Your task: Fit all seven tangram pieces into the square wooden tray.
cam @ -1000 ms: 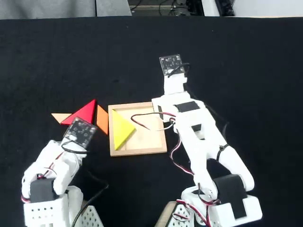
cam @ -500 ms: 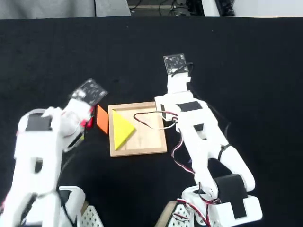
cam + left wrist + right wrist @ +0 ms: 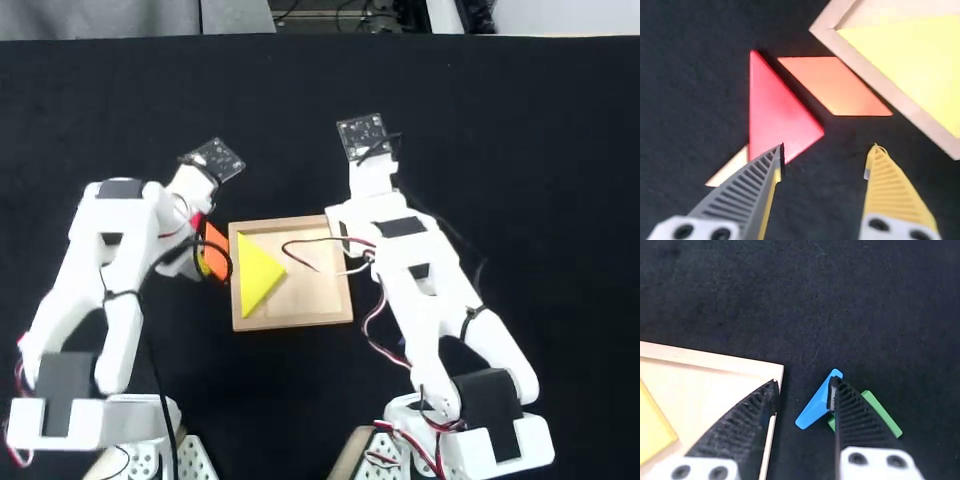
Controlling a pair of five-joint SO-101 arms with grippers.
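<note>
Left wrist view shows the left hand (image 3: pixel 827 150) wide open, its two fingers spread apart with nothing between them. It hangs over the black tabletop (image 3: pixel 685 60). One finger (image 3: pixel 752 185) sits in front of the low edge of the red triangle (image 3: pixel 775 120), and I cannot tell if it touches it. A bit of a pale piece (image 3: pixel 732 167) peeks out just beside that finger and the red triangle. Past the red triangle lies the orange piece (image 3: pixel 835 85), near it but apart, flat on the tabletop. Just beyond the orange piece is a corner of the wooden tray (image 3: pixel 875 90), with the yellow triangle (image 3: pixel 910 60) lying inside it. In the right wrist view the right hand (image 3: pixel 803 382) is open too and holds nothing. Its left finger (image 3: pixel 740 420) is over a corner of the tray, and its right finger (image 3: pixel 850 420) covers part of the blue triangle (image 3: pixel 812 410) and the green piece (image 3: pixel 882 415). These two lie together on the tabletop just outside the tray. In the high view the tray sits between the two arms, the yellow triangle fills its left part, and the orange piece lies just outside its left rim.
</note>
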